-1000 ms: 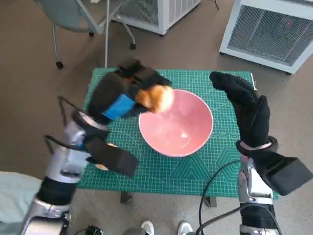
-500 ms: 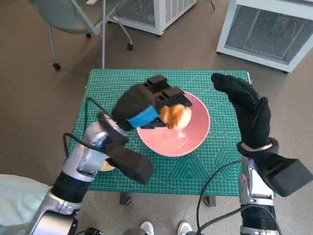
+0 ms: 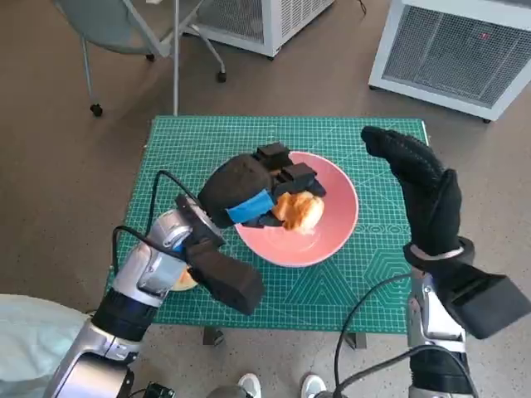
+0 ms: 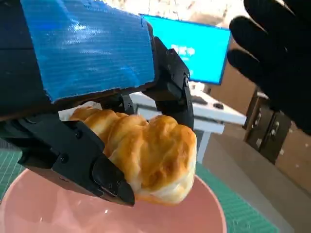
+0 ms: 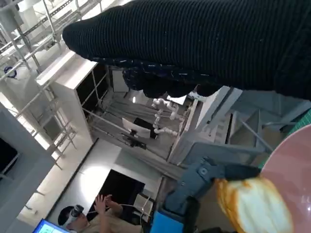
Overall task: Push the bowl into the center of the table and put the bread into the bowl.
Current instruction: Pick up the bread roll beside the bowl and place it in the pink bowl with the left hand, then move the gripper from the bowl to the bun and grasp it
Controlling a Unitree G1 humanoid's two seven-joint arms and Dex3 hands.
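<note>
The surface [image 3: 207, 141], covered by a green cutting mat, carries the pink bowl [image 3: 332, 232] close to its middle, so the pushing part of the task looks done and only the bread remains to be dealt with.

The left robot hand [image 3: 249, 189] reaches in over the near-left rim of the bowl. Its black fingers [image 4: 97, 170] clamp the bread [image 3: 299, 211] from both sides, with the blue-taped back turned upward. That grasp keeps the bread above the bowl's floor rather than resting in it; the left wrist view shows the golden, lumpy top crust clear of the pink inside. Because the bread hangs inside the rim's outline, letting go here would probably drop it into the bowl and not onto the mat.

The right robot hand [image 3: 423, 186] stands upright high up to the right of the bowl, released, fingers together, holding nothing. It does not touch the rim. My guess is that it simply waits there idle.
</note>
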